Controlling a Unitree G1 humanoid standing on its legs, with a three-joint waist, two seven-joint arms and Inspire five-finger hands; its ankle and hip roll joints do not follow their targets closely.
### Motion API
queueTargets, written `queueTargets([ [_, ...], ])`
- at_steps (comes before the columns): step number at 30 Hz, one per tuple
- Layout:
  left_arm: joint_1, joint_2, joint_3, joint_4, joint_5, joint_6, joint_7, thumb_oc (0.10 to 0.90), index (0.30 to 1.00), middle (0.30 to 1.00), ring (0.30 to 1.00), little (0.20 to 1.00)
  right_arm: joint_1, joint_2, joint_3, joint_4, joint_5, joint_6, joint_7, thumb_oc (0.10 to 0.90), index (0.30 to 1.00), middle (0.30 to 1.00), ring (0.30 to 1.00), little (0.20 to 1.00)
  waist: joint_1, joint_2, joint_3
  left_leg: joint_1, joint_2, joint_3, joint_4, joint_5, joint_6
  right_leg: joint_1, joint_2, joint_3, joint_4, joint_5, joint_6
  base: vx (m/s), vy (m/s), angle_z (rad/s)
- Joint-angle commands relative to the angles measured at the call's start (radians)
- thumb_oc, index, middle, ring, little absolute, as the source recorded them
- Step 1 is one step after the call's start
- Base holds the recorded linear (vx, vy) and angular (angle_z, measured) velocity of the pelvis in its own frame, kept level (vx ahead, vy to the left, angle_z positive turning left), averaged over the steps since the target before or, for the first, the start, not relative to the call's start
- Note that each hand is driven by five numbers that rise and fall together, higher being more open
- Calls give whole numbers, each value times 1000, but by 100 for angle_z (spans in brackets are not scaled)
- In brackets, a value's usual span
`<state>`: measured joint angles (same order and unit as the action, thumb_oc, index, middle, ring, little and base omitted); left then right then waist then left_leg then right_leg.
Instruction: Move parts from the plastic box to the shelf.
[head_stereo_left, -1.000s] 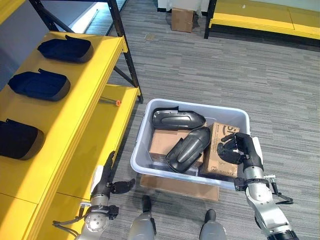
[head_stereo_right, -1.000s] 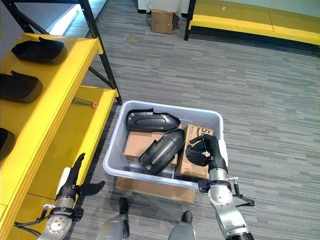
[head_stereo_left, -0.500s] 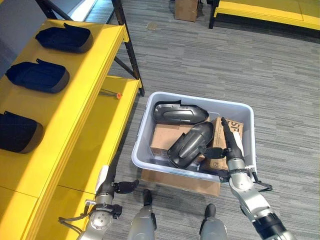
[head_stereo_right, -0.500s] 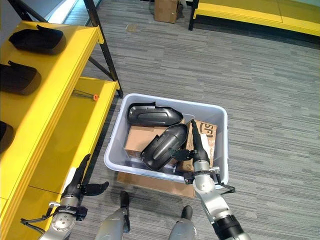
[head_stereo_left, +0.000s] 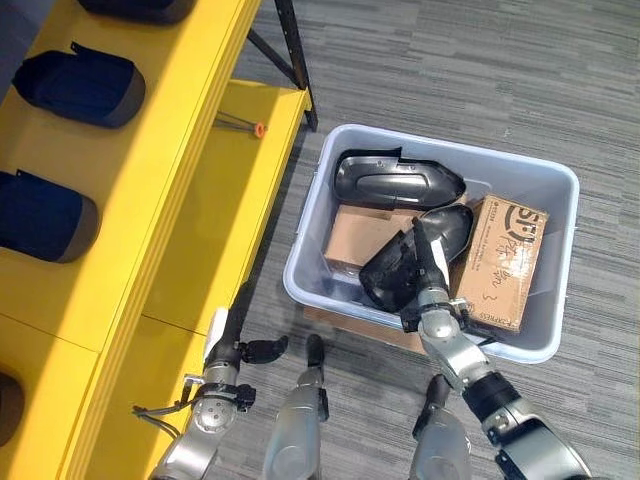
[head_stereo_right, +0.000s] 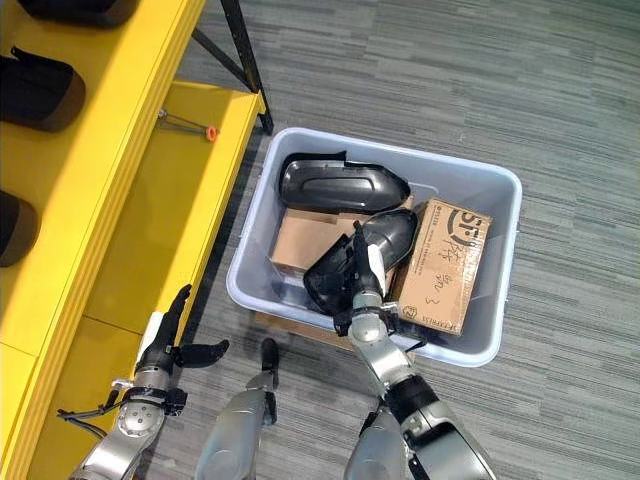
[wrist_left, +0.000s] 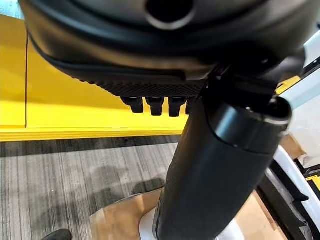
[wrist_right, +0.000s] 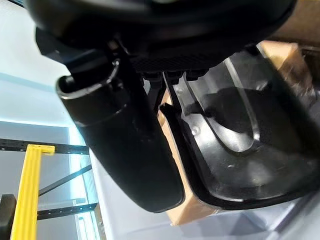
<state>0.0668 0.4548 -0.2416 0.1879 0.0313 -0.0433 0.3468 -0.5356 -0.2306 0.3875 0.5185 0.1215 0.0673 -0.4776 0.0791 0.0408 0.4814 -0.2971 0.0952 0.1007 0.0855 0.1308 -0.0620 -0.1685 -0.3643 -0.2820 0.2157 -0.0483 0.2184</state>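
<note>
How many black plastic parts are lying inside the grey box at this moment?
2. One black part lies at the far side of the grey box; the other leans on the cardboard boxes by the right hand. More may be hidden underneath.

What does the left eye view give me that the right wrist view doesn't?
Left eye view alone: the grey plastic box whole, a second black part at its far end, the printed carton, the yellow shelf with parts already on it, and the left hand by the shelf. Both: the near part's hollow inside, and the right hand at that part, over cardboard.
</note>
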Motion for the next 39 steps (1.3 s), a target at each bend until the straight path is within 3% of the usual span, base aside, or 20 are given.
queueTargets([
  [1,-19,80,30,-93,-18,-73,55,900,1000,1000,1000,1000,-147,45,-12,-2,-1,-73,-52,900,1000,1000,1000,1000,19,-36,22,43,-5,19,52,-120,31,-76,24,20,-44,132,-49,-17,32,0],
  [19,-55,102,-31,-101,-9,-80,101,900,1000,1000,1000,1000,-270,99,-55,206,117,-102,-136,900,1000,1000,1000,1000,20,-29,39,-54,-10,26,81,-136,40,-184,19,41,-16,137,-54,-2,10,0],
  [30,-70,93,-45,-96,1,-75,133,900,1000,1000,1000,1000,-242,126,-26,202,103,-99,-146,900,1000,1000,1000,1000,2,-42,39,-77,-12,36,84,-141,42,-218,20,55,-12,140,-55,0,5,-1],
  [39,-72,85,-34,-96,15,-64,155,900,1000,1000,1000,1000,-167,141,53,86,55,-92,-108,900,1000,1000,1000,1000,-18,-59,39,-79,-12,44,77,-142,43,-232,23,67,-14,143,-54,0,0,0],
])
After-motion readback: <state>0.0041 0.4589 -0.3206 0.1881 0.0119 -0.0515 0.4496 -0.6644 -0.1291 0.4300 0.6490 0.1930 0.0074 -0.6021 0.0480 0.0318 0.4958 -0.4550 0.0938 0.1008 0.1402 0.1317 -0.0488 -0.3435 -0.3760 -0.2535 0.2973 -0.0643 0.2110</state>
